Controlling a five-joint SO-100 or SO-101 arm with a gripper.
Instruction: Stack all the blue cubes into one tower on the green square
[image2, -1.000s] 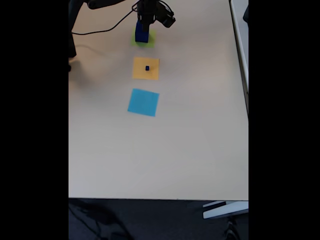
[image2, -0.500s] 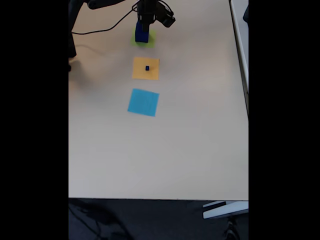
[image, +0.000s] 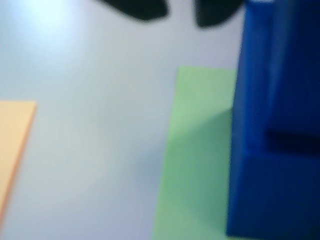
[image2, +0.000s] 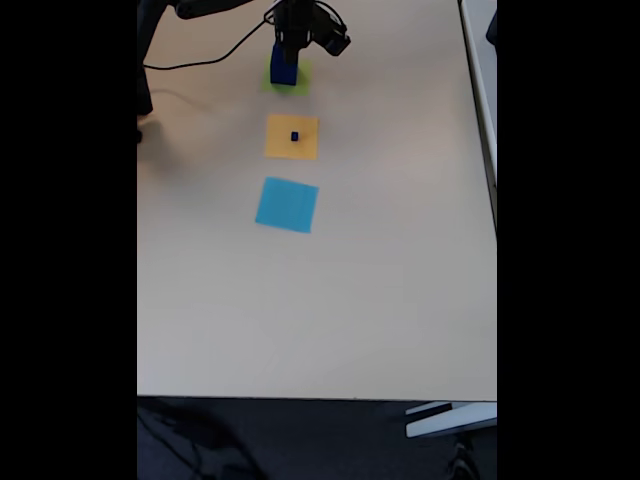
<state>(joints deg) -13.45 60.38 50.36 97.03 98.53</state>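
Hand (image2: 287, 42) sits low over the blue stack (image2: 284, 66) on the green square (image2: 300, 78), far end of the surface (image2: 400, 280); cannot tell whether it grips the top cube or has let go. Wrist view: stack (image: 275, 150) blurred, with a dark seam between an upper and a lower block, standing on the green square (image: 195, 150).

One tiny blue cube (image2: 294, 136) sits on the orange square (image2: 291, 137); light-blue square (image2: 287, 204) bare.

Risks, as judged:
- lifting off while a finger drags the top block would tip the tower
- upper block off-centre, so it could slide
- tiny cube is hard to pinch and easy to flick away
- placing it on top could topple the stack
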